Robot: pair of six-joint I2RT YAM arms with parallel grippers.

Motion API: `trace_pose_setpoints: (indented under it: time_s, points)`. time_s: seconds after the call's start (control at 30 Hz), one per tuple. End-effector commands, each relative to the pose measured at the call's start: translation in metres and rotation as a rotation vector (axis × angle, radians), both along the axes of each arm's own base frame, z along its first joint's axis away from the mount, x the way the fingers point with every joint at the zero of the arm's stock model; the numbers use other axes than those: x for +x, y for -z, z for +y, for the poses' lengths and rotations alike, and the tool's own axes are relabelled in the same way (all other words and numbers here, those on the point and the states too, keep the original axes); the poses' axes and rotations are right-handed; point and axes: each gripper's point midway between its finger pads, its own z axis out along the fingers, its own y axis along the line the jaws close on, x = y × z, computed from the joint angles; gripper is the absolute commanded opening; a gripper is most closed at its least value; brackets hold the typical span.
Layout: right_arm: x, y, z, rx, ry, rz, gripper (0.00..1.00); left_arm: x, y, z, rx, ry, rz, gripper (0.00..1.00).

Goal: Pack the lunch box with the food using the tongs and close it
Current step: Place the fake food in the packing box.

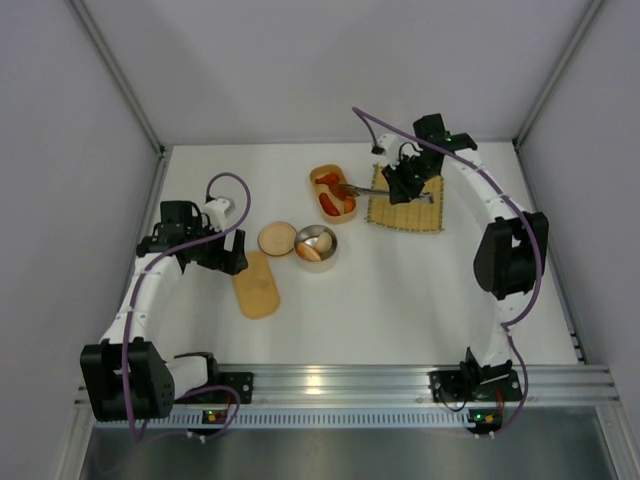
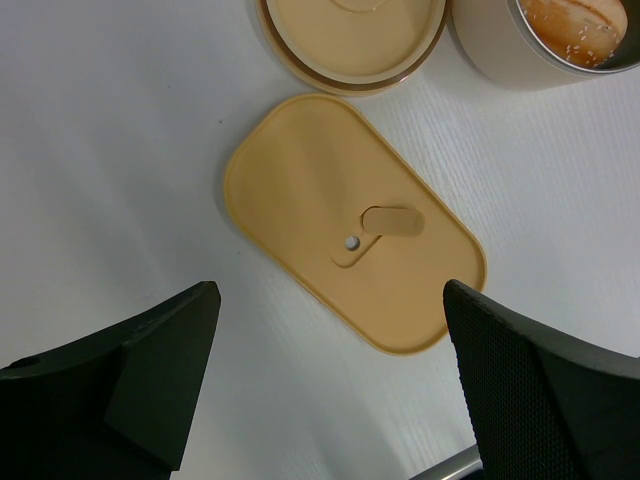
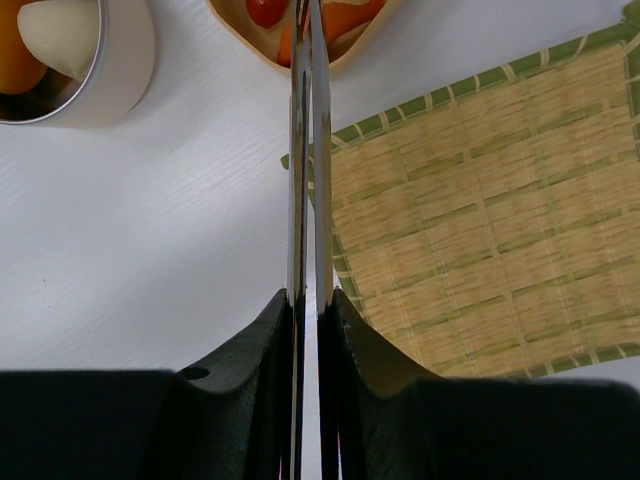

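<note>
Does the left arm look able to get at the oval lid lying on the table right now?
Probably yes: the left gripper hangs open right above the oval lid, its fingers to either side, with nothing lying on the lid or in between.

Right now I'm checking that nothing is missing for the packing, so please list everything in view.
lunch box: one, tan oval, open, far middle of the table, left of the mat
food: several pieces, red, orange and cream, in the lunch box and the round container
tongs: one, silvery, tips reaching the lunch box
oval lid: one, tan, flat on the table
round lid: one, tan, beside the round container
round container: one, cream wall, right of the round lid
mat: one, yellow woven, under the right gripper
table: one, white
left gripper: one, black, open above the oval lid
right gripper: one, black, shut on the tongs
</note>
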Motion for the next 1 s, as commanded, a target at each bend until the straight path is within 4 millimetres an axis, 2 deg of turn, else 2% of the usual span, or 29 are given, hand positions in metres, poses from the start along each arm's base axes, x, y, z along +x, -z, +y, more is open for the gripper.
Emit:
trace_pose_setpoints:
  time_s: [0.0,0.13,0.3,0.53,0.67,0.83,0.97]
  points:
    - [-0.006,-0.024,-0.014,-0.016,0.024,-0.043,0.18,0.010,-0.016,-0.001,-0.001,0.013,-0.066,0.98]
    - [-0.017,-0.028,-0.020,-0.035,0.005,-0.036,0.19,0.009,-0.017,-0.001,0.002,0.012,-0.068,0.98]
    - [-0.026,-0.028,-0.023,-0.050,-0.001,-0.004,0.26,0.010,-0.016,-0.001,0.000,0.012,-0.066,0.98]
    - [-0.032,-0.023,-0.018,-0.029,0.010,0.050,0.32,0.010,-0.014,-0.002,-0.003,0.016,-0.064,0.98]
    - [-0.030,-0.020,-0.017,-0.032,0.016,0.064,0.31,0.011,-0.014,-0.001,0.002,0.015,-0.068,0.98]
    - [-0.026,-0.016,-0.013,-0.049,0.019,0.062,0.22,0.010,-0.013,-0.001,-0.001,0.016,-0.066,0.98]
    - [-0.023,-0.011,-0.009,-0.053,0.017,0.072,0.20,0.011,-0.009,-0.001,-0.002,0.015,-0.061,0.98]
